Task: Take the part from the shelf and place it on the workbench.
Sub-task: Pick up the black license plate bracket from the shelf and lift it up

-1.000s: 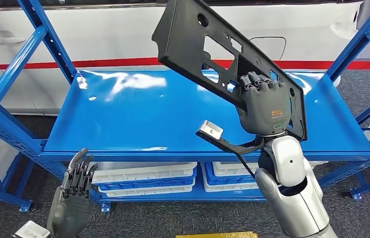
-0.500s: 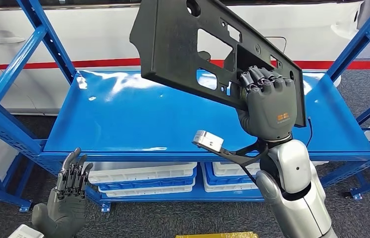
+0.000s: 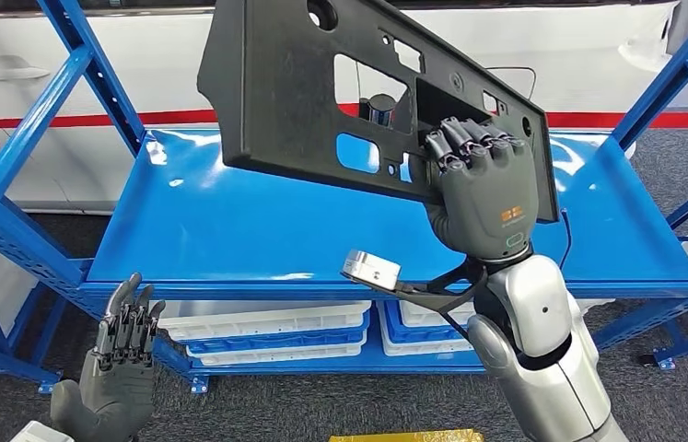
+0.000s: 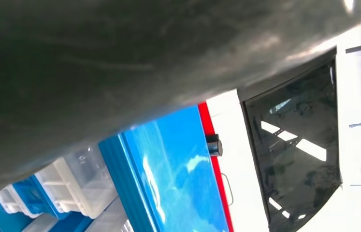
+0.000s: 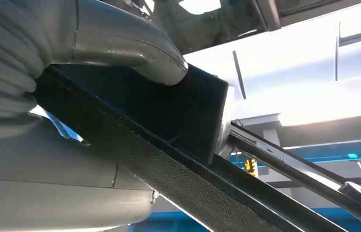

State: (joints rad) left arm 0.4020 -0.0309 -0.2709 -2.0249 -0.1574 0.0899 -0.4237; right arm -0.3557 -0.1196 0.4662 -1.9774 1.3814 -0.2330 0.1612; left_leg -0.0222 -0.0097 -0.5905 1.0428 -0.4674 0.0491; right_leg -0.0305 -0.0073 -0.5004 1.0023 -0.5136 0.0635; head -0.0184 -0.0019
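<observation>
The part [image 3: 303, 101] is a long black plastic panel with several cut-outs. It hangs tilted in the air above the blue shelf [image 3: 229, 221], its long end reaching up and left. My right hand [image 3: 483, 189] grips it near its lower right end, fingers hooked over its edge. In the right wrist view the thumb [image 5: 135, 43] presses on the part's dark textured rim [image 5: 178, 179]. My left hand [image 3: 119, 368] hangs low at the left, below the shelf's front edge, fingers apart and holding nothing.
Blue shelf posts [image 3: 82, 55] stand at both sides. White trays [image 3: 266, 331] lie on the lower shelf level. A white car body with a red stripe [image 3: 165, 116] fills the background. A yellow object [image 3: 404, 436] lies on the grey floor below.
My right hand has lifted the part higher and carried it leftwards, nearer the camera. My left hand has moved a little to the left.
</observation>
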